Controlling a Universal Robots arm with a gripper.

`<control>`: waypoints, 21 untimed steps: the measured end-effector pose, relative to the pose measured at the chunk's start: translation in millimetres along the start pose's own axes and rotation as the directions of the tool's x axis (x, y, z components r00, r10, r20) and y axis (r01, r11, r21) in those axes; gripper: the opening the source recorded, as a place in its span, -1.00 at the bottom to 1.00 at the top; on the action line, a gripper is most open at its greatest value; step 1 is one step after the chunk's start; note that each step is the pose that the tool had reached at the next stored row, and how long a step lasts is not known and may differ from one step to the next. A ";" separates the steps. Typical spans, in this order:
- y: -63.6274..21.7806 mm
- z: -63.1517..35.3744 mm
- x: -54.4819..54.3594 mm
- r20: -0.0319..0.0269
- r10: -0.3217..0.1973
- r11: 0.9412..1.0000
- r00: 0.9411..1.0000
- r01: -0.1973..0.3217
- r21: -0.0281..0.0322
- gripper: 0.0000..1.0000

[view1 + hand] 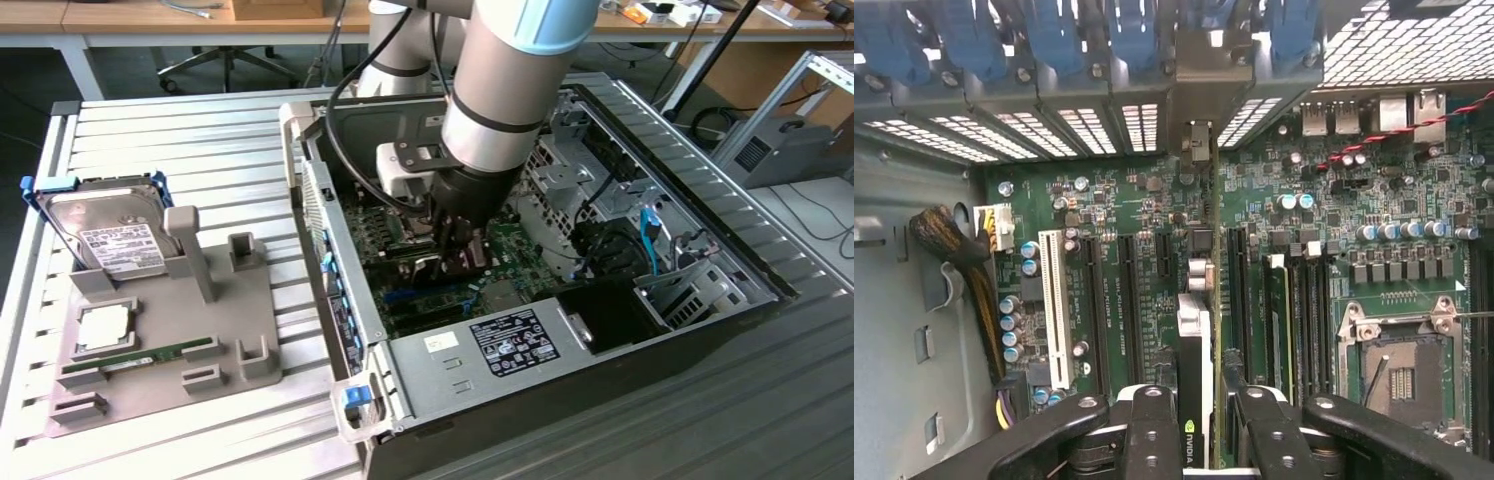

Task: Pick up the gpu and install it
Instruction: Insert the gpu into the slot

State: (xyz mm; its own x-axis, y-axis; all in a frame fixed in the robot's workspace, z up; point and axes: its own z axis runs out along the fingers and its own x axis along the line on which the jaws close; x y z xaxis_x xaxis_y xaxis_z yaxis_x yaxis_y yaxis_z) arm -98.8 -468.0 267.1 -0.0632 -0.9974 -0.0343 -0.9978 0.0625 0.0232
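My gripper (pixel 447 258) is down inside the open computer case (pixel 694 200), above the green motherboard (pixel 514 240). It is shut on the gpu (pixel 1194 330), a thin dark card seen edge-on between the two black fingers (pixel 1149 420). In the wrist view the card stands upright over the motherboard (pixel 1324 250), running between the expansion slots (pixel 1124 300) towards the case's rear wall. Its metal end bracket (pixel 1194 140) lies against the perforated slot covers (pixel 1089 125). In the exterior view the gpu (pixel 424 268) shows as a dark piece below the gripper.
A grey fixture (pixel 160 330) on the exterior view's left holds a silver hard drive (pixel 114 240), a processor chip (pixel 104 328) and a green memory stick (pixel 140 357). Inside the case are a white slot (pixel 1057 310), a sleeved cable bundle (pixel 954 250) and the empty processor socket (pixel 1399 370).
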 end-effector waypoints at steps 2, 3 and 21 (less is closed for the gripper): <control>0.1 0.0 0.0 -0.001 0.002 1.000 1.000 -0.002 -0.007 -0.46; 0.1 -0.1 0.0 -0.002 0.002 1.000 1.000 -0.002 -0.010 -0.46; -0.9 5.8 -1.7 -0.002 -0.009 1.000 1.000 0.009 -0.012 -0.46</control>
State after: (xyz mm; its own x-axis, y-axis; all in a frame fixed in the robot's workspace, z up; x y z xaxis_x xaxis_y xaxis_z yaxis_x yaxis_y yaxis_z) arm -97.8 -466.2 261.3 -0.0539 -0.9980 -0.0324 -0.9980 0.0528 0.0349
